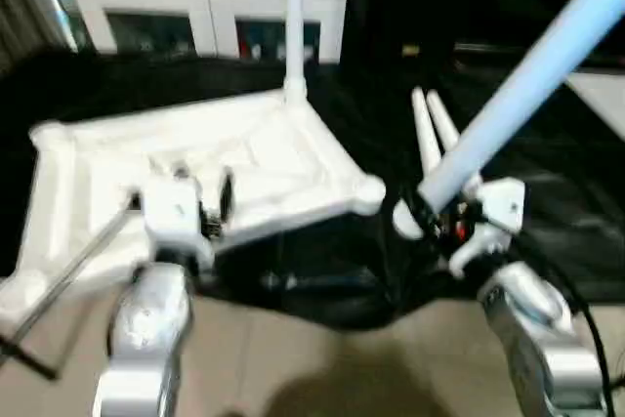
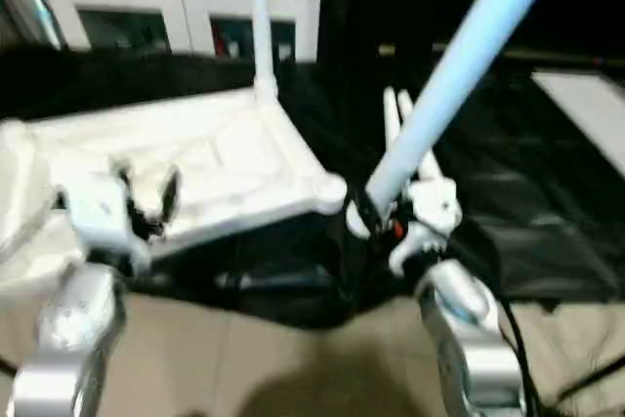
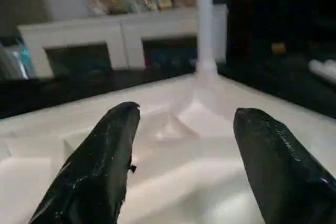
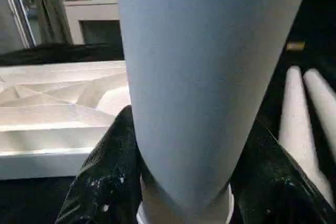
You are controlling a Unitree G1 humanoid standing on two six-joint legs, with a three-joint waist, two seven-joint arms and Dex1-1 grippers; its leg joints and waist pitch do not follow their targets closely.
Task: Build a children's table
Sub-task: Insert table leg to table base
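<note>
The white tabletop lies upside down on a black cloth, its ribbed underside up. One white leg stands upright in its far corner socket. My right gripper is shut on a second white leg, which slants up to the right; its thick end hangs just right of the near right corner socket. Two more legs lie on the cloth behind it. My left gripper is open above the tabletop's near part, its fingers apart with nothing between them.
A white cabinet with glass doors stands at the back. The black cloth covers the work surface, with tan floor in front. A thin dark cable slants across the lower left.
</note>
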